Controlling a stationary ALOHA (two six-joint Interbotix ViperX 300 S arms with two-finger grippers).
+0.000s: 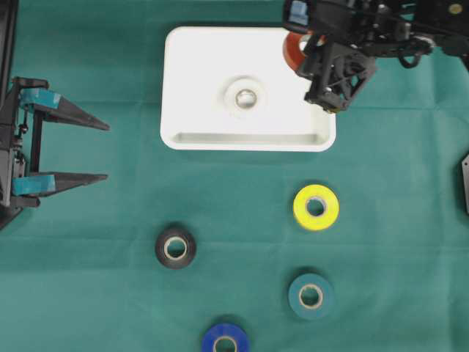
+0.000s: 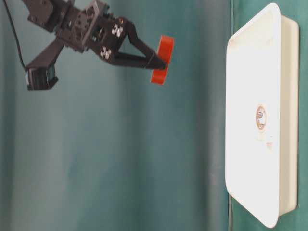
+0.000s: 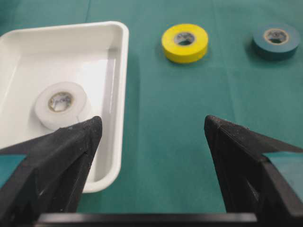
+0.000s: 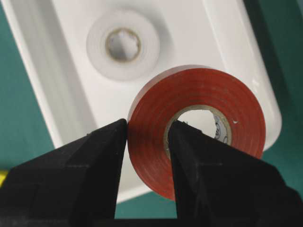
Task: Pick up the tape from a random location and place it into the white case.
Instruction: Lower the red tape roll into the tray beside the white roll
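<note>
A green-covered table (image 1: 88, 293) holds a white case (image 1: 190, 59) with 1 white tape roll (image 1: 245, 97) lying flat inside it. The right tool (image 4: 147, 142) hangs above the case's corner, pinching a red tape roll (image 4: 208, 99), held nearly flat, 1 finger outside the ring and 1 through its hole. The left tool (image 1: 102, 152) is held still above the table's left edge, fingers spread wide and holding nothing. Below the case, on the cloth, lie 4 more rolls: yellow (image 1: 316, 207), black (image 1: 176, 248), teal (image 1: 311, 295) and blue (image 1: 225, 339).
</note>
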